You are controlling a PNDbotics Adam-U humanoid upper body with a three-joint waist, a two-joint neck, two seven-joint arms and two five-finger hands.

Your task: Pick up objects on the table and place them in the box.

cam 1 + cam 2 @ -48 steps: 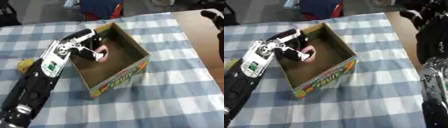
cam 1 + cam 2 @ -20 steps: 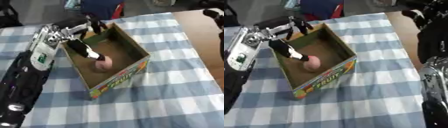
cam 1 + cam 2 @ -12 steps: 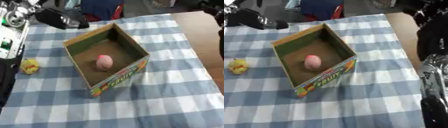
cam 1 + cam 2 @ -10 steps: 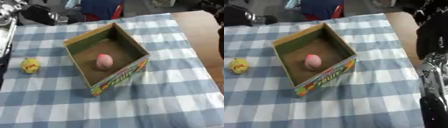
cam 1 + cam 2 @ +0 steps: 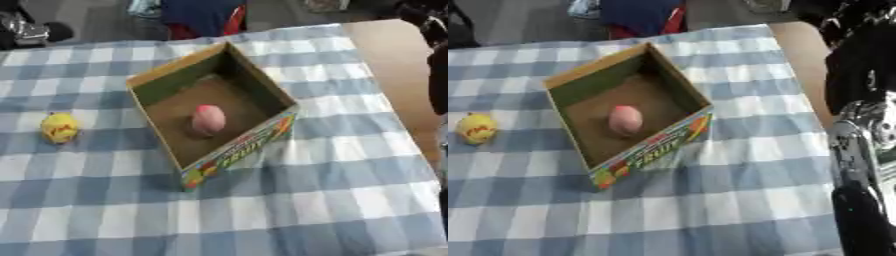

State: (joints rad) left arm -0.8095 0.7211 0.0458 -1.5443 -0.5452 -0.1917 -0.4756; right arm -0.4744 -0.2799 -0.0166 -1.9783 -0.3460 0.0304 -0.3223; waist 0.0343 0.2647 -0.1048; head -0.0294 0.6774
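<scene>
Box (image 5: 248, 146) made of cardboard sits in the middle of a blue and white checked cloth (image 5: 332, 190), with one corner pointing to about 7 o'clock in the left eye view. A pink round thing (image 5: 208, 120) lies on the brown floor inside the box. A small yellow thing (image 5: 59, 127) sits on the cloth at about 9 o'clock from the box, well apart from it. At 10 o'clock, in the top corner, a bit of black and silver shows, maybe the left hand (image 5: 26, 30), but I cannot tell if its fingers are bent or straight. In the right eye view, the right arm (image 5: 859, 165) fills the 3 o'clock side, black and silver, over the bare table edge (image 5: 798, 55). Its hand is too dark to make out.
</scene>
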